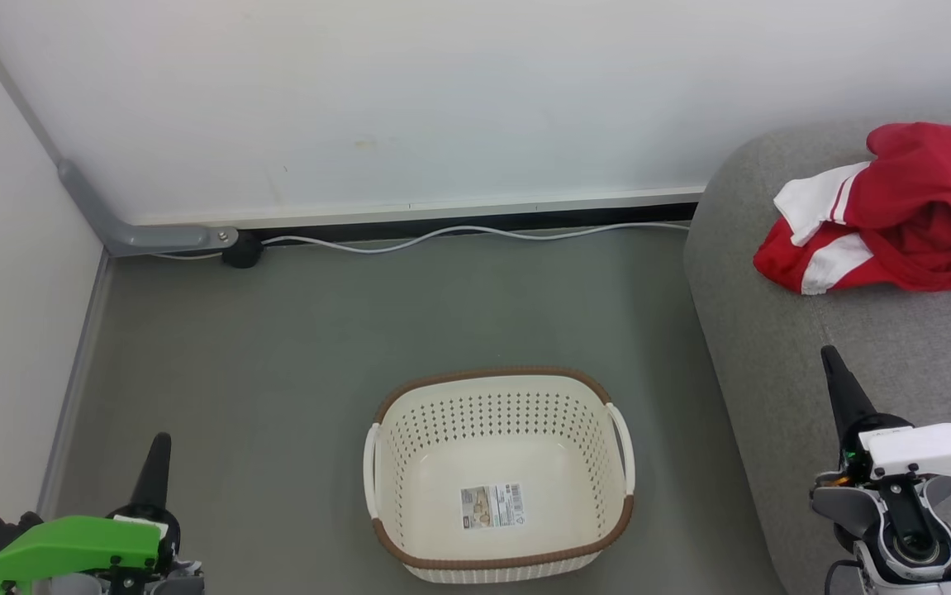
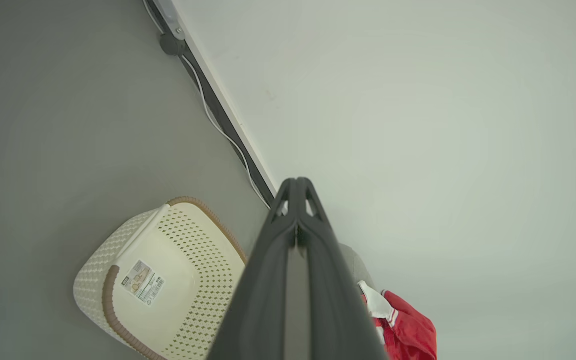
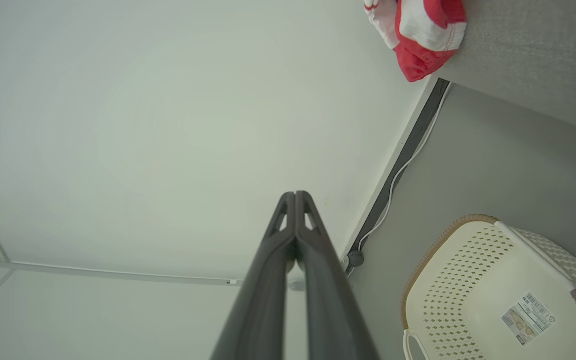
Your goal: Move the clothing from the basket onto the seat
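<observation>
Head view: the clothing (image 1: 905, 207) lies in a heap on the seat (image 1: 772, 347), at the right. The basket (image 1: 493, 373) stands on the floor (image 1: 277, 347) beside the seat, with a sticker (image 1: 492, 506) on its bottom. The left jaws point up at the lower left, the right jaws at the lower right.

Left wrist view: the left jaws are closed, tips touching, holding nothing. The basket is lower left.

Right wrist view: the right jaws are closed too, holding nothing. The clothing is up top on the seat.
</observation>
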Available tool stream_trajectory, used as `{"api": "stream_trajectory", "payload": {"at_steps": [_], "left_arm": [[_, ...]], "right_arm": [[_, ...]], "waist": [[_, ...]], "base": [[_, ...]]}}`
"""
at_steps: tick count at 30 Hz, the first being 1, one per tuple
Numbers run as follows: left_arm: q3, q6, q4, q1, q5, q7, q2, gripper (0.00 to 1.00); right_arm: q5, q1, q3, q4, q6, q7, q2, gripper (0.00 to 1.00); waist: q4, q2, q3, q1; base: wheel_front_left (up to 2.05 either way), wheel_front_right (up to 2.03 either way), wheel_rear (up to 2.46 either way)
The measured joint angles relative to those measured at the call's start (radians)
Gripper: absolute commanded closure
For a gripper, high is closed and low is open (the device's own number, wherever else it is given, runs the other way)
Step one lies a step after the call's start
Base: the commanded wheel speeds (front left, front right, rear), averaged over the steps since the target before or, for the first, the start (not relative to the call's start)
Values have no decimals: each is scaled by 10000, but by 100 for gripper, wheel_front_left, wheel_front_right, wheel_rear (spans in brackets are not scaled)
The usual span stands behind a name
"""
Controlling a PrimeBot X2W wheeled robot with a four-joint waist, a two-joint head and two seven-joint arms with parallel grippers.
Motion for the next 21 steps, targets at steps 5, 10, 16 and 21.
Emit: {"api": "stream_trajectory", "payload": {"at_steps": [5,10,16,21], "left_arm": [[86,-107,73,-112,-606,153,-88,100],[199,-242,157,-265,-1200,326,-130,100],[288,-366,249,-420,-1789,506,-176,100],[368,-485,355,-567,-2353,667,-224,100]], "right_arm": [[604,-41,-215,17,42,144,48,100],[1206,-95,-433,29,140,314,104,100],[1810,-178,-652,44,234,454,144,100],[2403,-201,-863,52,328,621,159,100]], "waist": [[2,0,19,0],[4,0,39,0],[5,0,59,0],[7,0,77,0]], "base": [[0,0,0],[0,0,0],[0,0,0],[0,0,0]]}}
